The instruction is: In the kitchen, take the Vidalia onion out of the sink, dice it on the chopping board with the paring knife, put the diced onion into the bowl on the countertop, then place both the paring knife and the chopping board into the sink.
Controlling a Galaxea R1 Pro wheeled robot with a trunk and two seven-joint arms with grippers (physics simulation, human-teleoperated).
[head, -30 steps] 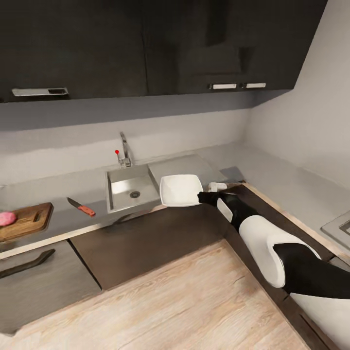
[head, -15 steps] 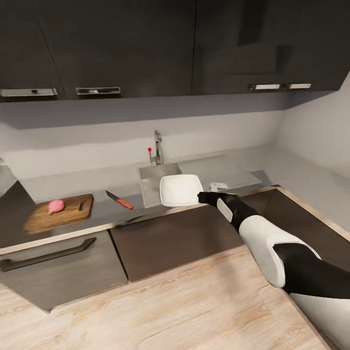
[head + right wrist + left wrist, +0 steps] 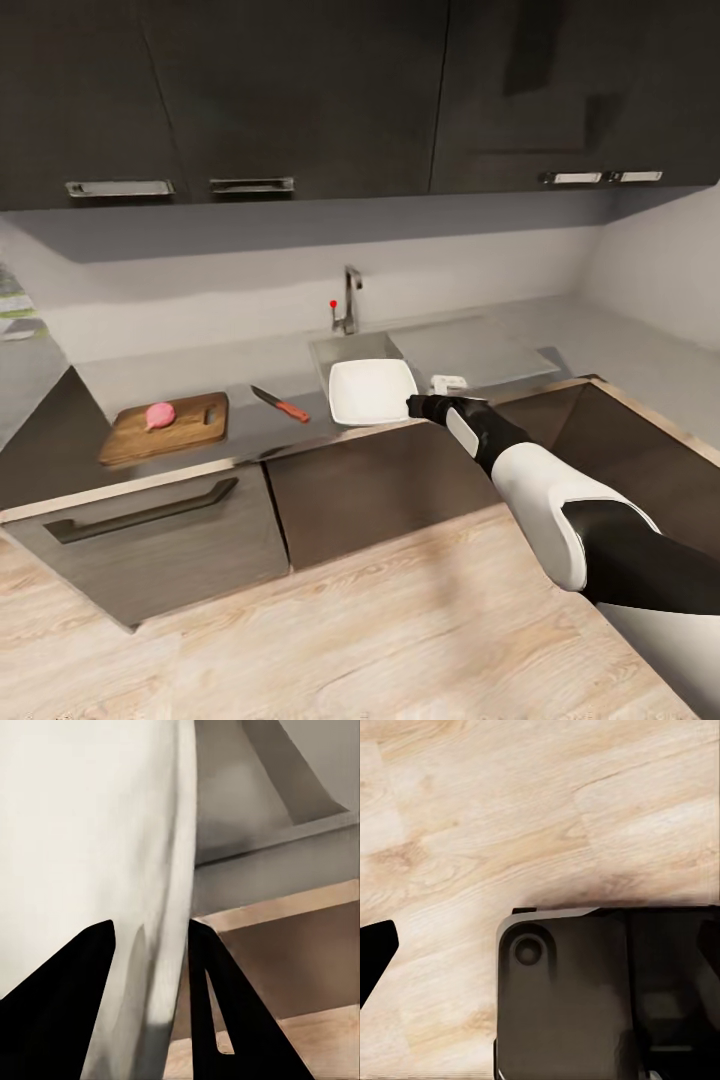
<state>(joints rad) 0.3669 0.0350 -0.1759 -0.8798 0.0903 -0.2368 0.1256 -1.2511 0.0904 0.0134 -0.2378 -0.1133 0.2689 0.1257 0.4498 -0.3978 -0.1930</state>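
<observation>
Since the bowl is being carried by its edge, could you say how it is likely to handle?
The bowl looks rigid, probably holding shape. The right gripper pinches one flared rim, so it may tilt or slip. Its smooth white wall looks slippery.

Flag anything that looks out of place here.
The bowl is off the countertop: the right gripper holds it by its rim over the sink. The pink onion lies undiced on the chopping board.

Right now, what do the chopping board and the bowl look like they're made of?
The chopping board looks like brown wood with a matte finish and faint grain. The bowl is plain smooth white, possibly ceramic or plastic; the render leaves that open.
</observation>
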